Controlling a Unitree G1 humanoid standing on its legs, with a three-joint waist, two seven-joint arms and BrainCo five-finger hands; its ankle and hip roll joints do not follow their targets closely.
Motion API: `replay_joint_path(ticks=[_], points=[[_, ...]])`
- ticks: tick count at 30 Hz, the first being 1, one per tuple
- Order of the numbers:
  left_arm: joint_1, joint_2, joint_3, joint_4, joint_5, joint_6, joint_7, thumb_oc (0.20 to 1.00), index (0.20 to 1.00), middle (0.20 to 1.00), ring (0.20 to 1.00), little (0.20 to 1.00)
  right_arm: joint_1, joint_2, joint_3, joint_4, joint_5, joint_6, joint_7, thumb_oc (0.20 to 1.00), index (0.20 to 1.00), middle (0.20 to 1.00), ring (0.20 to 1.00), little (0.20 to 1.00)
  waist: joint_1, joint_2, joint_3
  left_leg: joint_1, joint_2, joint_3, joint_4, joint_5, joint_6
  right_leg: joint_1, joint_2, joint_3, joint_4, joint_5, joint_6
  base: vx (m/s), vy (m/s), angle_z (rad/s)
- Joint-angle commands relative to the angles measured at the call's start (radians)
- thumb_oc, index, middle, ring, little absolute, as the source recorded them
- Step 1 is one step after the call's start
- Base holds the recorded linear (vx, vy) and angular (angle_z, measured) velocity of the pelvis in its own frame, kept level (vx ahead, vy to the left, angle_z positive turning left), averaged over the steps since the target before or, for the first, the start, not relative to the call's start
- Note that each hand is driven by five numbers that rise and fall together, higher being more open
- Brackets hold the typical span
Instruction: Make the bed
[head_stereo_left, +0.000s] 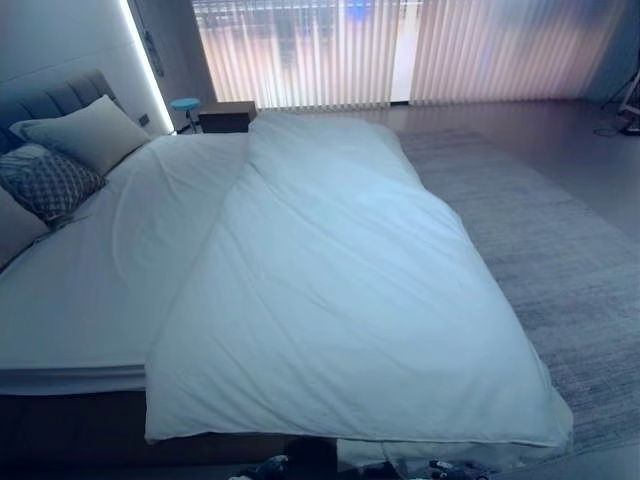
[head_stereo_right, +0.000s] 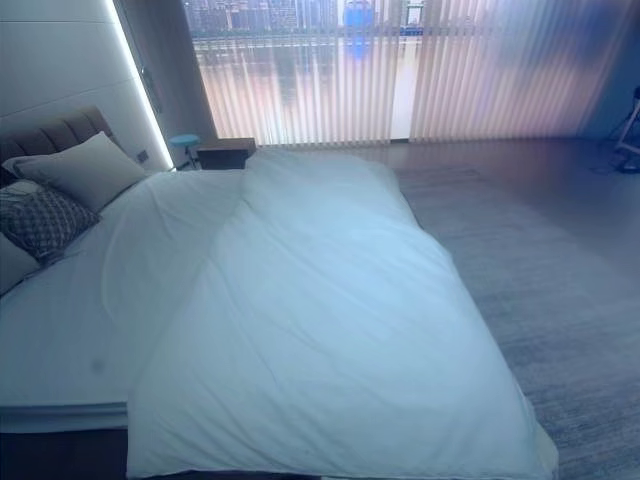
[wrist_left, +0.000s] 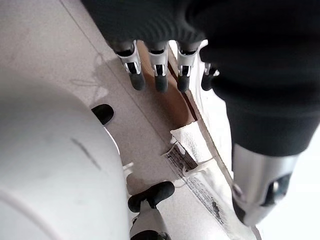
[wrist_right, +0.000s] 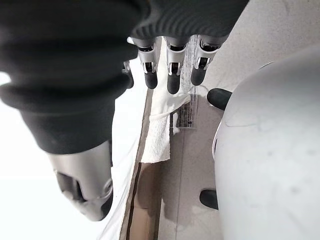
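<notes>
Headboard (head_stereo_left: 55, 100) at far left, grey and padded, lit strip (head_stereo_left: 140, 50) on wall beside it. Plain pillow (head_stereo_left: 85, 130) propped against headboard, patterned pillow (head_stereo_left: 45, 180) just in front of it, edge of a third pillow (head_stereo_left: 12, 230) at frame's left side. Bed (head_stereo_left: 40, 420) with dark base, white sheet (head_stereo_left: 80, 290) bare on left part of mattress. Duvet (head_stereo_left: 340, 300) white, spread over middle and right of bed, laid askew: left edge running diagonally from far end down to near corner, near hem hanging over near side of bed, right side draping toward rug, a few long creases across it. Nightstand (head_stereo_left: 225, 115) dark, at far side past bed, small blue stool (head_stereo_left: 185, 103) touching distance beside it, exact contact unclear. Vertical blinds (head_stereo_left: 400, 50) across back wall, bright behind. Grey rug (head_stereo_left: 560, 270) on floor to right of bed, wood floor (head_stereo_left: 500, 115) beyond. Left robot hand (wrist_left: 160, 65) seen from its wrist camera, hanging beside bed edge, fingers (wrist_left: 137, 77) straight and relaxed, thumb apart, holding nothing; white bedding and strip of bed base showing past them. Right robot hand (wrist_right: 170, 65) same in its wrist camera: fingers (wrist_right: 150, 75) loosely extended in a row, thumb apart, nothing held, white cloth edge and bed base past fingertips. Neither touching duvet as far as visible.
</notes>
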Motion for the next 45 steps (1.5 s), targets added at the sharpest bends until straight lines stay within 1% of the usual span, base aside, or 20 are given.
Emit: replay_joint_path(ticks=[1,7,11,14,16,19,21,22,23,26,29,30,32,35,36,37,39,41,42,45], points=[[-0.068,-0.025,0.039,0.079,-0.026,-0.030,-0.001,1.000,1.000,1.000,1.000,1.000,-0.059,0.039,0.011,0.068,0.003,-0.026,0.008,1.000,1.000,1.000,1.000,1.000,0.002,-0.062,0.002,-0.039,-0.069,-0.043,-0.019,-0.009,0.065,0.016,-0.004,-0.006,0.009,-0.046,0.031,0.00,0.000,0.00],[-0.077,-0.026,0.053,0.073,-0.065,-0.031,0.012,1.000,1.000,1.000,1.000,1.000,-0.066,0.036,0.007,0.043,0.049,-0.035,0.006,1.000,1.000,1.000,1.000,1.000,-0.005,-0.062,0.027,-0.051,-0.069,-0.029,-0.019,-0.005,0.064,-0.007,0.000,0.008,0.009,-0.041,0.032,-0.01,0.001,-0.01],[-0.110,-0.023,0.083,0.047,-0.174,-0.042,0.046,1.000,1.000,1.000,1.000,1.000,-0.083,0.029,0.008,-0.010,0.116,-0.054,-0.006,1.000,1.000,1.000,1.000,1.000,-0.019,-0.070,0.084,-0.095,-0.062,-0.016,-0.019,0.015,0.060,-0.071,0.012,0.026,0.033,-0.032,0.027,-0.13,-0.017,-0.05],[-0.157,-0.020,0.090,0.004,-0.298,-0.063,0.059,1.000,1.000,1.000,1.000,1.000,-0.116,0.017,0.025,-0.060,0.156,-0.072,-0.022,1.000,1.000,1.000,1.000,1.000,-0.030,-0.079,0.148,-0.158,-0.051,-0.010,-0.019,0.042,0.055,-0.170,0.021,0.043,0.085,-0.026,0.022,-0.23,-0.032,-0.12],[-0.173,-0.018,0.092,-0.011,-0.326,-0.071,0.072,1.000,1.000,1.000,1.000,1.000,-0.124,0.018,0.031,-0.078,0.170,-0.076,-0.030,1.000,1.000,1.000,1.000,1.000,-0.032,-0.082,0.162,-0.177,-0.047,-0.006,-0.019,0.048,0.054,-0.195,0.022,0.044,0.095,-0.024,0.022,-0.14,-0.033,-0.23],[-0.253,-0.031,0.110,-0.064,-0.516,-0.083,0.088,1.000,1.000,1.000,1.000,1.000,-0.162,0.001,0.048,-0.155,0.234,-0.092,-0.053,1.000,1.000,1.000,1.000,1.000,-0.041,-0.089,0.254,-0.244,-0.047,-0.002,-0.015,0.083,0.054,-0.288,0.023,0.048,0.155,-0.026,0.017,-0.20,-0.033,-0.10],[-0.295,-0.039,0.125,-0.072,-0.593,-0.083,0.093,1.000,1.000,1.000,1.000,1.000,-0.188,-0.007,0.057,-0.188,0.245,-0.094,-0.065,1.000,1.000,1.000,1.000,1.000,-0.049,-0.092,0.296,-0.316,-0.051,0.001,0.056,0.076,0.053,-0.352,0.012,0.048,0.210,-0.033,0.012,-0.24,-0.008,-0.05],[-0.341,-0.044,0.159,-0.089,-0.688,-0.092,0.108,1.000,1.000,1.000,1.000,1.000,-0.212,-0.014,0.058,-0.226,0.268,-0.098,-0.081,1.000,1.000,1.000,1.000,1.000,-0.056,-0.097,0.327,-0.391,-0.053,0.002,0.109,0.075,0.053,-0.430,0.002,0.052,0.265,-0.040,0.011,-0.18,-0.006,-0.03],[-0.342,-0.044,0.159,-0.089,-0.688,-0.092,0.108,1.000,1.000,1.000,1.000,1.000,-0.212,-0.014,0.058,-0.226,0.268,-0.098,-0.081,1.000,1.000,1.000,1.000,1.000,-0.057,-0.097,0.323,-0.397,-0.054,0.002,0.112,0.074,0.053,-0.435,0.002,0.052,0.268,-0.040,0.011,-0.15,-0.005,-0.02],[-0.391,-0.051,0.214,-0.106,-0.816,-0.091,0.123,1.000,1.000,1.000,1.000,1.000,-0.220,-0.022,0.055,-0.286,0.304,-0.097,-0.082,1.000,1.000,1.000,1.000,1.000,-0.077,-0.105,0.337,-0.506,-0.059,0.000,0.192,0.069,0.047,-0.518,-0.011,0.050,0.317,-0.050,0.009,-0.09,-0.022,-0.04],[-0.436,-0.059,0.271,-0.115,-0.918,-0.112,0.172,1.000,1.000,1.000,1.000,1.000,-0.236,-0.025,0.064,-0.304,0.319,-0.096,-0.094,1.000,1.000,1.000,1.000,1.000,-0.085,-0.113,0.351,-0.587,-0.056,-0.008,0.263,0.056,0.044,-0.586,-0.021,0.049,0.373,-0.060,0.007,-0.08,-0.024,0.12],[-0.452,-0.060,0.301,-0.131,-0.962,-0.124,0.192,1.000,1.000,1.000,1.000,1.000,-0.240,-0.030,0.070,-0.331,0.332,-0.097,-0.099,1.000,1.000,1.000,1.000,1.000,-0.088,-0.117,0.354,-0.631,-0.057,-0.013,0.309,0.038,0.044,-0.622,-0.027,0.053,0.412,-0.071,0.004,-0.06,-0.001,0.09],[-0.457,-0.062,0.314,-0.144,-0.979,-0.130,0.198,1.000,1.000,1.000,1.000,1.000,-0.242,-0.032,0.071,-0.334,0.334,-0.097,-0.099,1.000,1.000,1.000,1.000,1.000,-0.090,-0.118,0.352,-0.659,-0.056,-0.013,0.335,0.028,0.044,-0.647,-0.031,0.055,0.435,-0.076,0.004,-0.03,0.004,0.03],[-0.462,-0.067,0.364,-0.182,-1.050,-0.167,0.229,1.000,1.000,1.000,1.000,1.000,-0.234,-0.033,0.073,-0.377,0.348,-0.102,-0.101,1.000,1.000,1.000,1.000,1.000,-0.087,-0.122,0.349,-0.702,-0.055,-0.012,0.387,0.003,0.046,-0.686,-0.042,0.051,0.479,-0.091,0.005,-0.02,0.011,-0.02],[-0.462,-0.067,0.364,-0.183,-1.050,-0.168,0.230,1.000,1.000,1.000,1.000,1.000,-0.234,-0.033,0.074,-0.378,0.348,-0.102,-0.102,1.000,1.000,1.000,1.000,1.000,-0.088,-0.122,0.348,-0.705,-0.056,-0.012,0.391,0.001,0.046,-0.688,-0.043,0.051,0.482,-0.092,0.005,0.00,0.000,0.00],[-0.464,-0.070,0.394,-0.205,-1.091,-0.190,0.238,1.000,1.000,1.000,1.000,1.000,-0.228,-0.036,0.078,-0.400,0.356,-0.108,-0.102,1.000,1.000,1.000,1.000,1.000,-0.084,-0.125,0.351,-0.720,-0.057,-0.017,0.408,-0.007,0.046,-0.703,-0.046,0.052,0.504,-0.100,0.004,0.00,0.000,0.00],[-0.474,-0.074,0.431,-0.217,-1.145,-0.216,0.265,1.000,1.000,1.000,1.000,1.000,-0.223,-0.033,0.090,-0.421,0.365,-0.114,-0.110,1.000,1.000,1.000,1.000,1.000,-0.085,-0.129,0.352,-0.739,-0.057,-0.019,0.415,-0.010,0.045,-0.714,-0.047,0.047,0.507,-0.104,0.004,0.00,0.000,0.00],[-0.475,-0.074,0.432,-0.216,-1.146,-0.216,0.264,1.000,1.000,1.000,1.000,1.000,-0.223,-0.033,0.091,-0.421,0.365,-0.113,-0.111,1.000,1.000,1.000,1.000,1.000,-0.086,-0.128,0.352,-0.739,-0.057,-0.019,0.414,-0.010,0.045,-0.714,-0.047,0.046,0.507,-0.104,0.004,0.00,0.005,0.08],[-0.483,-0.080,0.456,-0.230,-1.177,-0.235,0.275,1.000,1.000,1.000,1.000,1.000,-0.228,-0.033,0.101,-0.435,0.366,-0.117,-0.119,1.000,1.000,1.000,1.000,1.000,-0.083,-0.131,0.360,-0.743,-0.057,-0.020,0.415,-0.009,0.045,-0.718,-0.044,0.046,0.503,-0.101,0.004,0.00,0.015,0.09],[-0.494,-0.086,0.483,-0.254,-1.227,-0.253,0.279,1.000,1.000,1.000,1.000,1.000,-0.227,-0.040,0.107,-0.473,0.367,-0.122,-0.128,1.000,1.000,1.000,1.000,1.000,-0.083,-0.136,0.371,-0.753,-0.056,-0.023,0.421,-0.010,0.045,-0.726,-0.041,0.048,0.505,-0.105,0.003,0.00,0.007,0.02]])
